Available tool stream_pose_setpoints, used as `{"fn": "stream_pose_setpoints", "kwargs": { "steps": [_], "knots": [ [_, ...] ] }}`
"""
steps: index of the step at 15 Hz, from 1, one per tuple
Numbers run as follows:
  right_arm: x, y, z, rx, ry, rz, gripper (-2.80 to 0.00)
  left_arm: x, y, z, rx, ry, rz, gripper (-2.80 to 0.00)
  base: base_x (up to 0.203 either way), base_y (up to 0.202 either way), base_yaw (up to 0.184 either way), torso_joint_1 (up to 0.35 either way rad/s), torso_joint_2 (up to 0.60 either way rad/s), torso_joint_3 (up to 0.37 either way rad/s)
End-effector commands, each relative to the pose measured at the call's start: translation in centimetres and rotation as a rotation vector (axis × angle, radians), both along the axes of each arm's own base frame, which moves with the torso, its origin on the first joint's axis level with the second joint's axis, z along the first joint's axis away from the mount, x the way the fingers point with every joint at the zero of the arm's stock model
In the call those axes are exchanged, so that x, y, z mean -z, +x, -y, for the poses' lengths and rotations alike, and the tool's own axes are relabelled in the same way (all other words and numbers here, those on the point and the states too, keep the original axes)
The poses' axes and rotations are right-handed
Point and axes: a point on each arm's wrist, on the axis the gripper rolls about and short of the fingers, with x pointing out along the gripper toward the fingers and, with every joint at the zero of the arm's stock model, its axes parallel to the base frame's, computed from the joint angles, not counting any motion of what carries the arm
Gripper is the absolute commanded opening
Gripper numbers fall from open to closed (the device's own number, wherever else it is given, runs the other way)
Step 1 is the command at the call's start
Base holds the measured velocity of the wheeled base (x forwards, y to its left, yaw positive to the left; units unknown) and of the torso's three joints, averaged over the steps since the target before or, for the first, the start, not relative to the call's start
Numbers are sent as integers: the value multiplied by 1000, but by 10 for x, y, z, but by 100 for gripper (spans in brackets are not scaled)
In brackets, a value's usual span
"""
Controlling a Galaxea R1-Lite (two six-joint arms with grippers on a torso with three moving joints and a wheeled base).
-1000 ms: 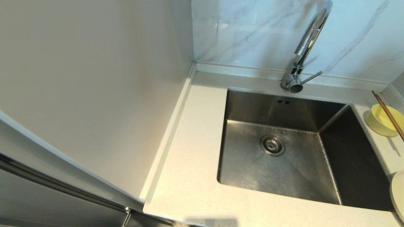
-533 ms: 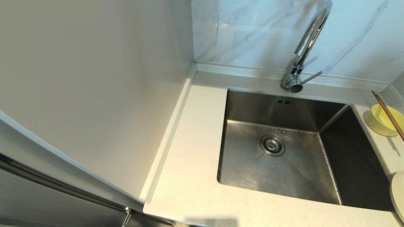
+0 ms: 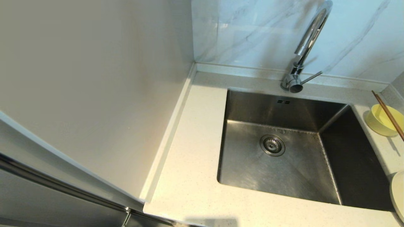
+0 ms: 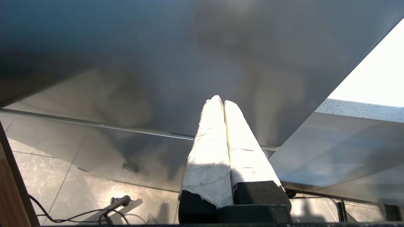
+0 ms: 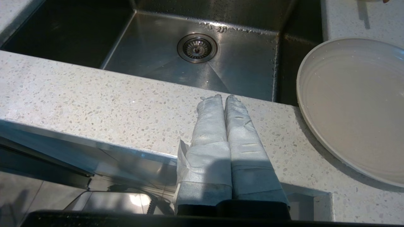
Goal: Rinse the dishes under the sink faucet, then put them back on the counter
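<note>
Dishes — plate (image 5: 353,107), bowl (image 3: 380,120), chopsticks (image 3: 388,115) — lay untouched on the counter (image 3: 192,157), judged rigid, slick, breakable, best taken at rims; left gripper (image 4: 223,102) and right gripper (image 5: 223,97) had fingers pressed together, empty.

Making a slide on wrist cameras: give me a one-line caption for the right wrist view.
Shut right pincer poised over the counter edge, white plate beside the steel sink.
</note>
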Motion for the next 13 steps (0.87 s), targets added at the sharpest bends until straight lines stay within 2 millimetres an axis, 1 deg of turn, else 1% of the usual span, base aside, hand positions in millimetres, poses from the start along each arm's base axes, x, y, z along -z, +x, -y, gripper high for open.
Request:
{"fn": "stream_pose_setpoints", "kwargs": {
  "steps": [1, 13],
  "knots": [
    [2, 1, 0, 1, 0, -11, -280, 0, 0, 0, 1, 0, 0, -280, 0, 0, 0, 0, 0, 0],
    [3, 1, 0, -1, 6, -11, -280, 0, 0, 0, 1, 0, 0, -280, 0, 0, 0, 0, 0, 0]
  ]
}}
